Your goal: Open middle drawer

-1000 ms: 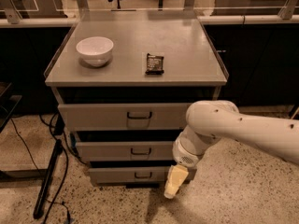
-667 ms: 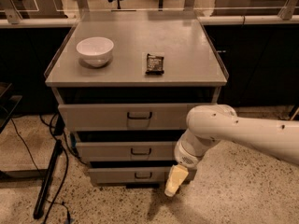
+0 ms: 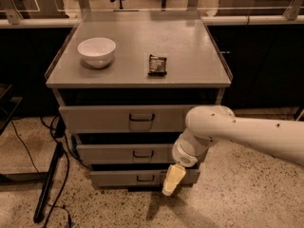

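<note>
The middle drawer (image 3: 121,153) is a low grey front with a small dark pull handle (image 3: 142,154), set in a grey cabinet between a taller top drawer (image 3: 118,118) and a bottom drawer (image 3: 123,177). Its front stands about level with the others. My gripper (image 3: 171,180) hangs from the white arm in front of the right end of the bottom drawer, below and right of the middle handle. It touches no handle.
A white bowl (image 3: 96,51) and a dark snack packet (image 3: 157,64) lie on the cabinet top (image 3: 190,56). A black stand leg (image 3: 50,184) and cables run over the speckled floor at the left. Dark cabinets stand behind on both sides.
</note>
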Motion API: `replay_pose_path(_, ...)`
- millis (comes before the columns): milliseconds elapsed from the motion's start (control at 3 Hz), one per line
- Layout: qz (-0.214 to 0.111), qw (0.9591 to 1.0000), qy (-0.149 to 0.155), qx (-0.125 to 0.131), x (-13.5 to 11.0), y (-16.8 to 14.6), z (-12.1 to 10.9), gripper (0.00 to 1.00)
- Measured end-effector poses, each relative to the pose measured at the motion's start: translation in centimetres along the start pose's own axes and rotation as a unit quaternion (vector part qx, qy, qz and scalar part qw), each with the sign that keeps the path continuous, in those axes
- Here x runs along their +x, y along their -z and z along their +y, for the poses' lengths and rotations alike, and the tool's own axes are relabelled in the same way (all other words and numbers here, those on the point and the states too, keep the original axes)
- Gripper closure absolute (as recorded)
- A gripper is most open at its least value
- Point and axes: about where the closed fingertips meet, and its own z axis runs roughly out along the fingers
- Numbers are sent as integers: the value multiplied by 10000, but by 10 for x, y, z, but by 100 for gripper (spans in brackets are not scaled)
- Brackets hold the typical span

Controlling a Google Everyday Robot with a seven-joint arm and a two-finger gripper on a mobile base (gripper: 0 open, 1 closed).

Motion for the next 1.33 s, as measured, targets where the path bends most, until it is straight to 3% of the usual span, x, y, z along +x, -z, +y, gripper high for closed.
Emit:
replay_pose_path(333,-190,9997,-33,-135,-12,-38,-30,0)
replay_pose_path(1000,-217,9997,-68,-121,-10,-56,-39,0)
replay_pose_path(1333,-298,9993,-231,-19,-7,-72,-58,0)
